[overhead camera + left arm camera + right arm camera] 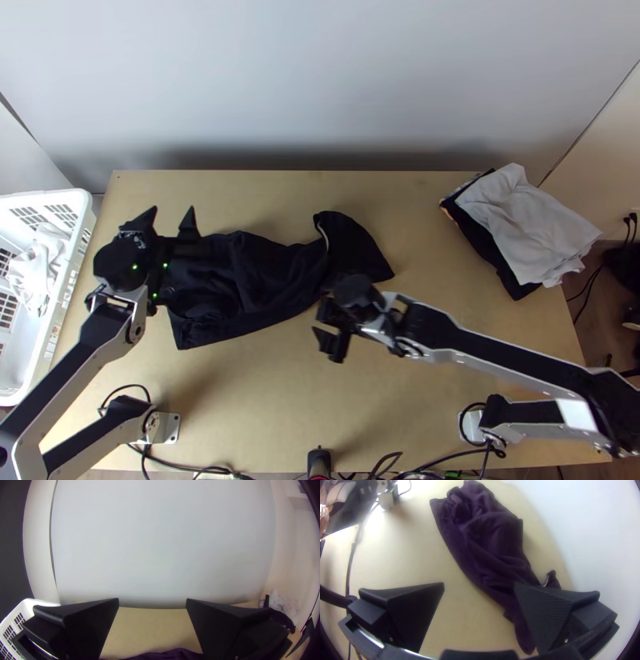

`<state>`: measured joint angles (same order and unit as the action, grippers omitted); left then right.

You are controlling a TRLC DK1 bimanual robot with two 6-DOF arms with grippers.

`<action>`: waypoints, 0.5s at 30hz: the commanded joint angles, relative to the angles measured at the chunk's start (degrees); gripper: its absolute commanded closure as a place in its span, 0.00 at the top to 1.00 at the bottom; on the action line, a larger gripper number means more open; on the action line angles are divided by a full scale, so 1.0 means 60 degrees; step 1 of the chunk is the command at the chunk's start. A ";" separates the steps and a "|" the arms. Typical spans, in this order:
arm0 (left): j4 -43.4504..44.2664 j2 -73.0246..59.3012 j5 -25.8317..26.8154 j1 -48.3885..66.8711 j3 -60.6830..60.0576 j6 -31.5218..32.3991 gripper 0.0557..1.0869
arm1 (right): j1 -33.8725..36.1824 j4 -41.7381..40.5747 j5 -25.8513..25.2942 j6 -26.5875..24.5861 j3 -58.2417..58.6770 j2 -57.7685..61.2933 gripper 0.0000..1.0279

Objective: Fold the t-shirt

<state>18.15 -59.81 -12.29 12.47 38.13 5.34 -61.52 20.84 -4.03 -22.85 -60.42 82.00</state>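
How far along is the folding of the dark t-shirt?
Nothing looks done: the t-shirt lies bunched and wrinkled on the table. Nothing is in hand: the left gripper and right gripper are open and empty. Flattening it and making every fold seem left.

Dark t-shirt bunched on table

One t-shirt lies on one table. Two arms are present, the left arm and right arm, with two tools: the left tool and right tool. One basket at left holds at least one white cloth; far right lie at least two, a light cloth and a dark cloth.
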 commanded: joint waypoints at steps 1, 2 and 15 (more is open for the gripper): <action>0.0109 0.0213 -0.0016 -0.0731 -0.0393 0.0018 0.95 | -0.0338 -0.1335 -0.0002 -0.0483 -0.0725 0.1686 0.95; 0.0109 0.0198 -0.0016 -0.0818 -0.0408 0.0003 0.95 | -0.0353 -0.1364 -0.0002 -0.0557 -0.0945 0.1920 0.95; 0.0432 -0.0110 0.0028 -0.1258 -0.0349 0.0003 0.95 | -0.0909 -0.1906 0.0335 -0.0483 -0.3728 0.4630 0.93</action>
<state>19.86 -59.72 -12.27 6.31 35.92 5.34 -65.91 11.25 -2.98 -25.96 -75.37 102.02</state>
